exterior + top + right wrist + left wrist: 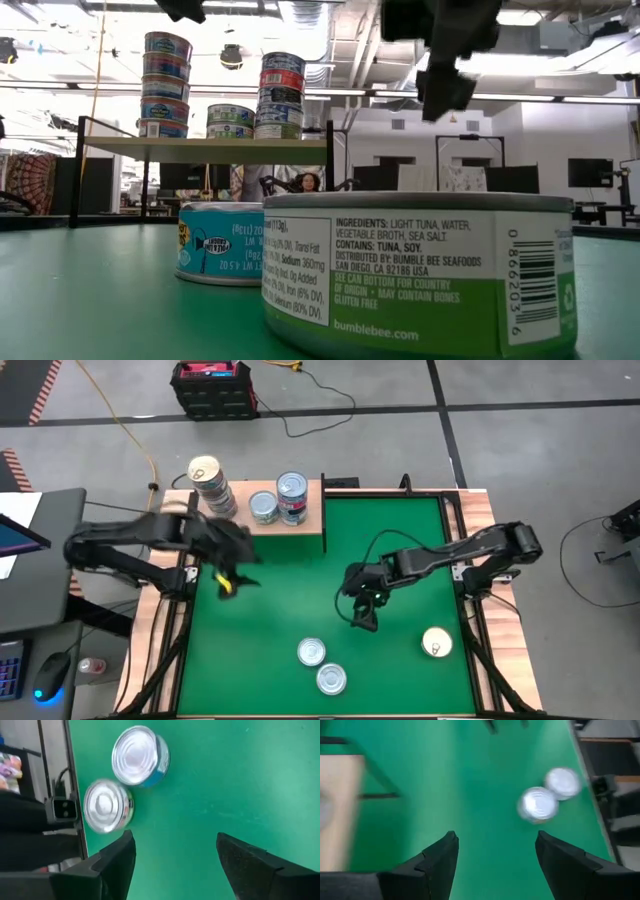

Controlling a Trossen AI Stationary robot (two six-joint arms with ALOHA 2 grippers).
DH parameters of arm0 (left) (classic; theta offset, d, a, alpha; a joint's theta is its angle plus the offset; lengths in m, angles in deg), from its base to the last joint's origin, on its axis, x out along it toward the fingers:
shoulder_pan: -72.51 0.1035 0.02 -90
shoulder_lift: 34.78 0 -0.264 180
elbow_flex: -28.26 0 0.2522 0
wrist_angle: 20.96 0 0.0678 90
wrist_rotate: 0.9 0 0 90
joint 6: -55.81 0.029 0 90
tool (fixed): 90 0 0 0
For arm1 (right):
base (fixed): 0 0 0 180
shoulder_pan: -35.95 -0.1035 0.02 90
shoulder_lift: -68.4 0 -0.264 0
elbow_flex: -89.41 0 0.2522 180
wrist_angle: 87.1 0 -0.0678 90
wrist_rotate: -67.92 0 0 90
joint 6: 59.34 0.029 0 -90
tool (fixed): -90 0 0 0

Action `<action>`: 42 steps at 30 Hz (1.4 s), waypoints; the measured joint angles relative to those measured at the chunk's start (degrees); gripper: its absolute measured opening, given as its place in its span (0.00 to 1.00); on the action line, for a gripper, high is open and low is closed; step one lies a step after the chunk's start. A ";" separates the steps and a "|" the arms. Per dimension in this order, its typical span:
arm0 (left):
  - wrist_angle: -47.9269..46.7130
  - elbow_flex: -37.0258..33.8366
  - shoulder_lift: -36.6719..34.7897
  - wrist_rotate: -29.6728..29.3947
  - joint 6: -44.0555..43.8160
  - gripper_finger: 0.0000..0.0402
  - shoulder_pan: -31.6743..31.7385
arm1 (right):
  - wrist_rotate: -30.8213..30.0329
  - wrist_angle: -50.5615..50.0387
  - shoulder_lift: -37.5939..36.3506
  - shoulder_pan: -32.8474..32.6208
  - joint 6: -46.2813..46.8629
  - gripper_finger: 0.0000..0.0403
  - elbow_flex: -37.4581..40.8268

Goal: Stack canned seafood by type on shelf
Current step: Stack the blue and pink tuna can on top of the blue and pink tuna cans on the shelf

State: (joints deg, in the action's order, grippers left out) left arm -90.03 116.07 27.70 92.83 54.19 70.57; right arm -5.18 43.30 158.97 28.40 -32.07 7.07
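The shelf (285, 525) is a light-wood board at the mat's far left, raised on thin dark legs. On it stand a tall stack of tins (210, 485), a lower pile (263, 507) and another stack (292, 495). Two silver-lidded tins (311, 652) (331, 679) lie side by side on their bases on the green mat near its front edge; a gold-lidded tin (437, 643) lies to their right. My left gripper (495, 837) hangs open over the mat beside the shelf (232, 578). My right gripper (175, 837) hangs open above mid-mat (362, 618), with the two silver tins (140, 755) (107, 805) ahead.
A dark frame (470, 560) runs along the mat's sides. The mat (400, 540) lies bare between the shelf and the right arm. In the low view the nearest tin (420, 270) fills the foreground, with a blue-labelled one (220, 245) behind it.
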 joint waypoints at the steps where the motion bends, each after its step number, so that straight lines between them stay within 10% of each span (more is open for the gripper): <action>1: 2.93 -1.64 0.78 0.28 -1.30 0.63 -1.69 | 0.36 0.89 1.10 0.00 1.16 0.74 0.00; 14: 48.98 -30.04 3.35 -6.91 -26.25 0.63 -20.08 | -2.20 2.30 4.15 -2.82 -0.66 0.72 0.00; 23: 53.58 -33.41 11.45 -14.19 -32.95 0.63 -27.41 | -7.98 6.16 9.33 -7.17 -7.52 0.72 -0.02; 36: 56.08 -29.78 18.13 -25.54 -40.19 0.63 -28.50 | -3.16 -43.77 3.09 -7.35 -8.99 0.72 0.06; 42: 60.57 -29.69 15.71 -34.77 -37.97 0.63 -28.43 | -0.03 -47.08 3.48 -7.48 -11.74 0.72 5.15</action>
State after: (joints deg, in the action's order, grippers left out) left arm -29.47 86.38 43.41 58.06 16.22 42.14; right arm -5.21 -3.77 162.46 20.91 -43.81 12.22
